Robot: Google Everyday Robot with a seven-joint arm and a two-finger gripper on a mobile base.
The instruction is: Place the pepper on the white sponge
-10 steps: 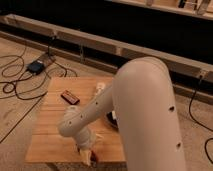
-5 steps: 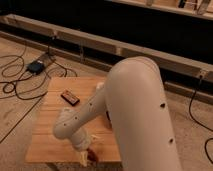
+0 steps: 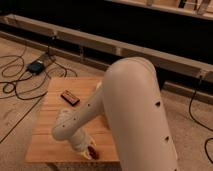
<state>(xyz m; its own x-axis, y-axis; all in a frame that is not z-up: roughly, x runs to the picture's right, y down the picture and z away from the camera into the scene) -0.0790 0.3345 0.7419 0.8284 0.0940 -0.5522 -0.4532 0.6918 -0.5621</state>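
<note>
My gripper (image 3: 88,149) hangs low over the front edge of the wooden table (image 3: 50,125), at the end of the big white arm. A small dark red glossy pepper (image 3: 93,153) shows right at the gripper's tip, close to the table's front edge. I cannot tell whether it is held or lies on the wood. The white sponge is hidden behind the arm or out of view.
A flat dark brown bar (image 3: 70,97) lies on the table's back left part. The white arm (image 3: 135,115) covers the table's right half. A black box (image 3: 36,66) and cables (image 3: 12,87) lie on the floor to the left.
The arm has swung further over the table, and the gripper has shifted slightly left along the front edge. The dark red pepper now shows at its tip.
</note>
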